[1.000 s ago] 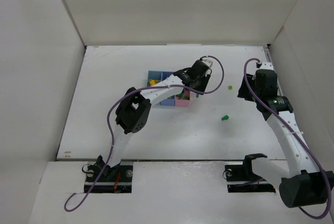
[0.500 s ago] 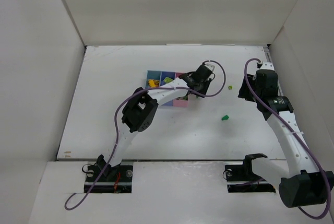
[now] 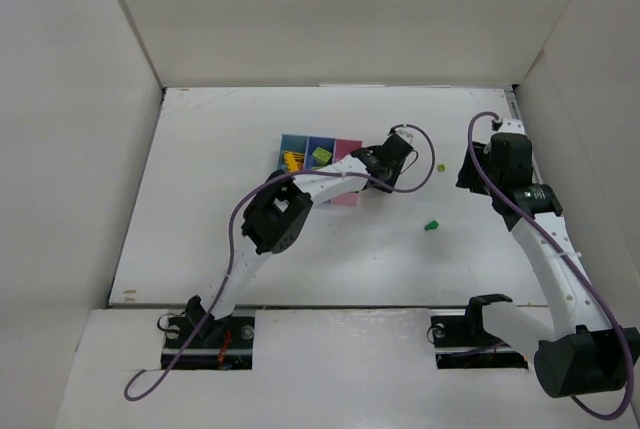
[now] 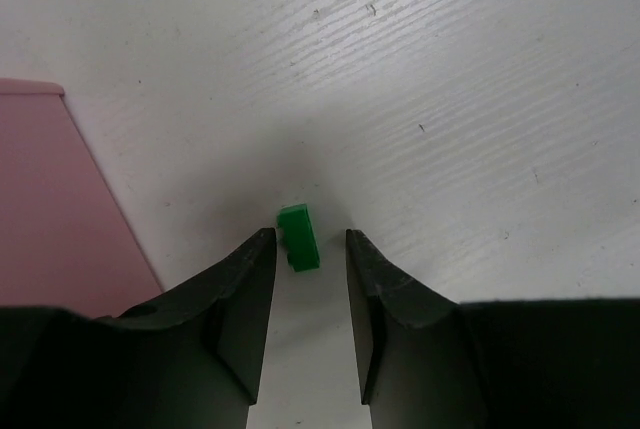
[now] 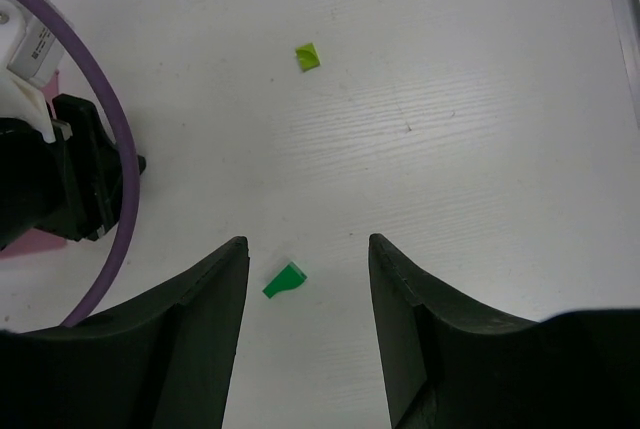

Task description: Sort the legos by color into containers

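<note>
The tray of containers [image 3: 300,141] has a light blue bin with yellow legos [image 3: 290,160], a periwinkle bin with a lime lego [image 3: 322,154], and a pink bin [image 3: 348,147] partly hidden by my left arm. My left gripper [image 3: 397,152] is open just right of the pink bin [image 4: 50,199]. In its wrist view a dark green lego [image 4: 299,238] lies on the table between the tips of the left gripper [image 4: 307,240]. My right gripper [image 5: 308,249] is open above another dark green lego [image 5: 285,280], also in the top view [image 3: 432,224]. A lime lego [image 5: 307,56] lies farther off [image 3: 441,166].
White walls enclose the table on the left, back and right. My left arm and its purple cable [image 5: 95,129] reach across the tray's right end, close to the right gripper's area. The right arm [image 3: 530,204] stands along the right wall.
My left gripper has moved down toward the table just past the pink bin. The right arm has not moved.
</note>
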{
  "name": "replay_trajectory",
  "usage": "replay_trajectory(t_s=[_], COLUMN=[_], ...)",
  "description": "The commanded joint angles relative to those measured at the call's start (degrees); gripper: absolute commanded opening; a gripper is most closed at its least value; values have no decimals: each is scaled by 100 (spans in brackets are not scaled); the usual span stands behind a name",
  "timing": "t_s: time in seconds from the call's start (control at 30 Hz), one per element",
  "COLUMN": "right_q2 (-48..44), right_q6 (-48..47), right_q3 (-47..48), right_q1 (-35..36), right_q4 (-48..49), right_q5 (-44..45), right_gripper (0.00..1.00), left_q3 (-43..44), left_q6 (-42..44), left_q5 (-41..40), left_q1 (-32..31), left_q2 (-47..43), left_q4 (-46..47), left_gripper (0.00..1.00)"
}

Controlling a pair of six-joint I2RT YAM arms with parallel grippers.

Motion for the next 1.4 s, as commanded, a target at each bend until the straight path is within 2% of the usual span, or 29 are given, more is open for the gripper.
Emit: replay_trajectory(t_s=[0.0, 0.17, 0.43, 0.57, 0.7, 0.83, 0.97, 1.2, 1.37], right_q2=[-11, 43, 95, 43, -28, -28, -28, 112, 192], right_q6=[-69, -122, -174, -174, -174, -122, -60, -7, 185], right_q3=[-18, -18, 35, 35, -17, -237, -387, -440, -562], right_q1=[-33, -33, -33, -33, -86, -86, -86, -139, -139], right_q4=[99, 99, 152, 152, 205, 205, 310, 416, 477], right_q5=[35, 35, 35, 35, 35, -35, -88, -194, -246], right_gripper=[56, 56, 56, 56, 56, 56, 56, 56, 56], left_q3=[129, 181, 234, 287, 173, -415, -1109, -1611, -1559], left_q6=[-156, -156, -156, -156, -156, -95, -103, -235, -437], left_q5=[-196, -196, -196, -196, -249, -302, -565, -679, -908], left_q1=[-6, -6, -6, -6, -6, -6, 169, 459, 644], left_q2=[62, 168, 115, -280, -1035, -2202, -2854, -3067, -2839], left_q4=[-225, -225, -225, -225, -15, 381, 548, 610, 416], left_gripper=[31, 25, 8, 6, 6, 8, 9, 10, 10])
